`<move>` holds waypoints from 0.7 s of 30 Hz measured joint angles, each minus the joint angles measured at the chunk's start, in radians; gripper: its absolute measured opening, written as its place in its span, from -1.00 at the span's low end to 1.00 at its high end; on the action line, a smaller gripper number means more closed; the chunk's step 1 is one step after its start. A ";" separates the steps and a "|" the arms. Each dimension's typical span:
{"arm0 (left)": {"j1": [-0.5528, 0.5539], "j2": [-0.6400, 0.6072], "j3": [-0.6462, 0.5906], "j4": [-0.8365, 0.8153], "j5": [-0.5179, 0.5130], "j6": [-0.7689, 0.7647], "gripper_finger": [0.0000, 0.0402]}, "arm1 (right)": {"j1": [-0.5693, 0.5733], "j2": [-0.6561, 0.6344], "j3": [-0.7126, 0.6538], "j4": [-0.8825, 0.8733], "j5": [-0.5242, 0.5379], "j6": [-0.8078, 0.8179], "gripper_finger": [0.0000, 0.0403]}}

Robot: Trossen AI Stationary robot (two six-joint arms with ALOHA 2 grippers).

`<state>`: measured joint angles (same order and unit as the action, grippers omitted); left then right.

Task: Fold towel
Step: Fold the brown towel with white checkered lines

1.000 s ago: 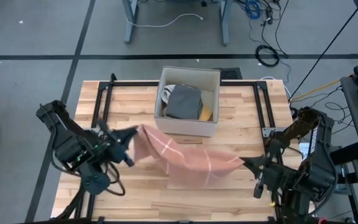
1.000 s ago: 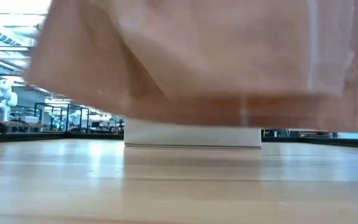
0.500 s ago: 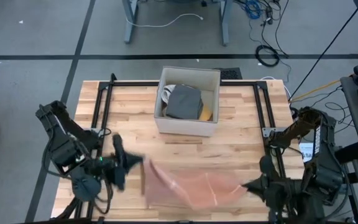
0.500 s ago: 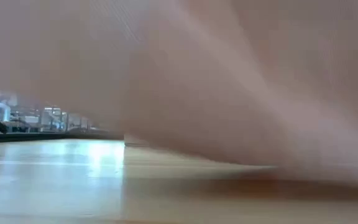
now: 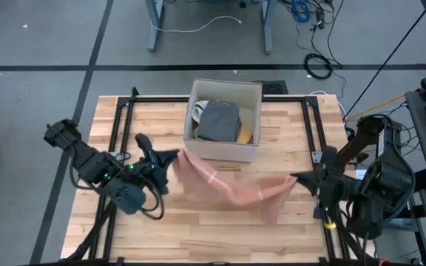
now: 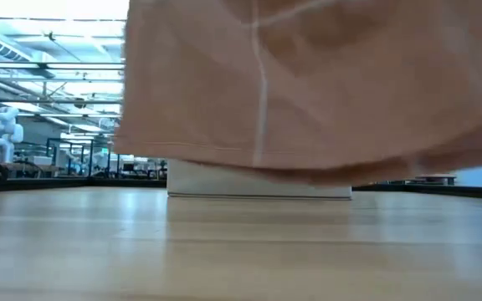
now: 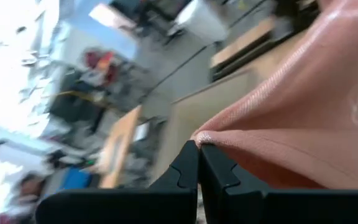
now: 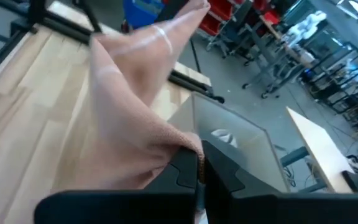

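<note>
A pink towel (image 5: 231,185) with pale stripes hangs between my two grippers above the middle of the wooden table. My left gripper (image 5: 170,157) is shut on its left end and my right gripper (image 5: 296,179) on its right end. The cloth sags between them. In the low view the towel (image 6: 308,92) fills the upper part of the picture, and its lower edge (image 6: 224,155) hangs clear of the tabletop. My left gripper pinches a corner of the towel (image 7: 207,138) between its two fingertips (image 7: 188,163), coming nearly level from the table's left. The cloth hangs slack away from the hold, lifted clear. My right gripper pinches a bunched corner of the towel (image 8: 182,142) between its fingertips (image 8: 188,163), coming nearly level from the table's right. The cloth droops away from it, clear of the table.
A white open box (image 5: 224,122) holding a dark folded cloth and a yellow item stands at the far middle of the table, just behind the towel. A black metal frame (image 5: 124,111) runs along the far and side edges. Bare wood lies toward the near edge.
Both grippers swung toward the table's near edge and then back toward the far edge and the box, staying shut. The towel swept low and forward with them. It now hangs higher and closer to the box, clear of the table.
</note>
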<state>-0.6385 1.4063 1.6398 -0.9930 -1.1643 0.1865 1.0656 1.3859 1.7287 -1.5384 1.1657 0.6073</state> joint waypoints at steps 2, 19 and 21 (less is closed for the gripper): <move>0.010 0.000 0.000 0.008 -0.053 0.013 -1.00 | -0.001 -0.012 0.000 -0.001 0.017 -0.006 -1.00; -0.052 0.083 -0.251 0.177 0.683 -0.231 -1.00 | 0.035 0.032 -0.343 0.545 -0.599 0.080 -1.00; -0.051 0.101 -0.328 0.291 0.740 -0.232 -1.00 | 0.037 0.049 -0.429 0.674 -0.631 0.080 -1.00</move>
<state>-0.6896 1.5076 1.3115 -0.7020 -0.4246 -0.0455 1.1023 1.4346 1.2994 -0.8641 0.5347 0.6876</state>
